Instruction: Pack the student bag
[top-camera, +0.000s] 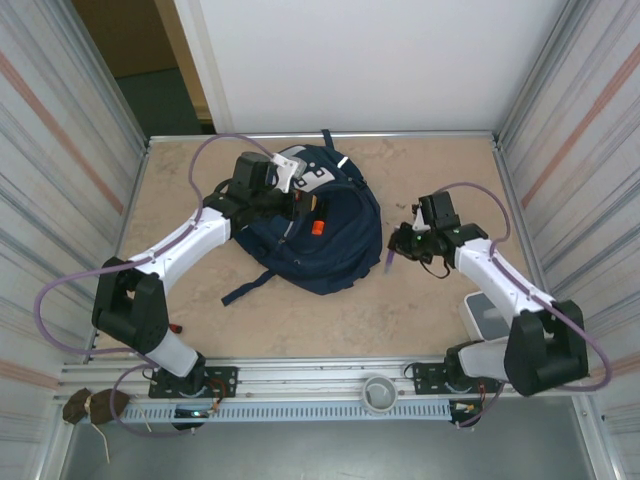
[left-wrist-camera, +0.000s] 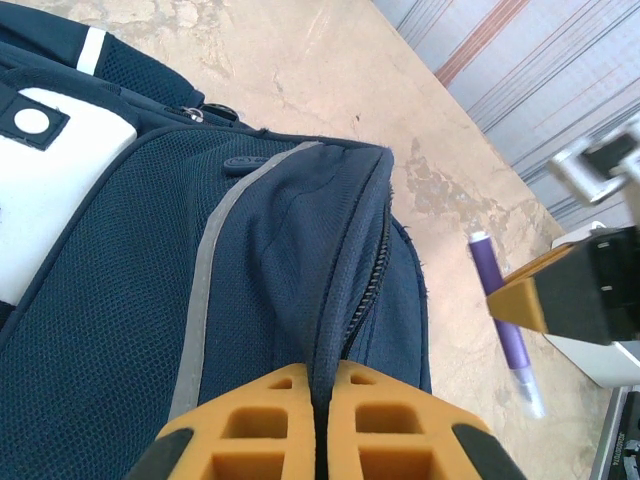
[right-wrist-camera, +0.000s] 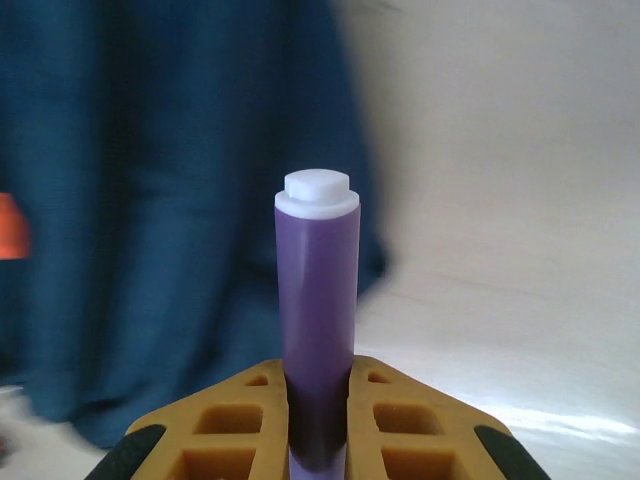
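Student bag (top-camera: 320, 235) slumped mid-table (top-camera: 330, 320): soft navy mesh fabric, zipper opening on top. Left hand (left-wrist-camera: 325, 378) pinched tight on zipper-edge fabric. Right hand (right-wrist-camera: 318, 385) closed round purple marker (right-wrist-camera: 318, 290): smooth cylinder, white cap. Marker's long axis runs alongside bag; bag near, left of right hand.

Top view evenly lit, soft overhead light, no hard glare; white back wall (top-camera: 380, 60) is brightest, faint soft shadow around student bag (top-camera: 330, 245) on counter (top-camera: 300, 320), side walls lean outward from the wide lens. Left wrist view crisp on the bag mesh, right gripper (left-wrist-camera: 515, 305) at frame edge smeared by motion blur, purple marker (left-wrist-camera: 516, 360) slightly soft. Right wrist view: marker sharp, bag behind heavily blurred, counter washed out with bright streak lower right
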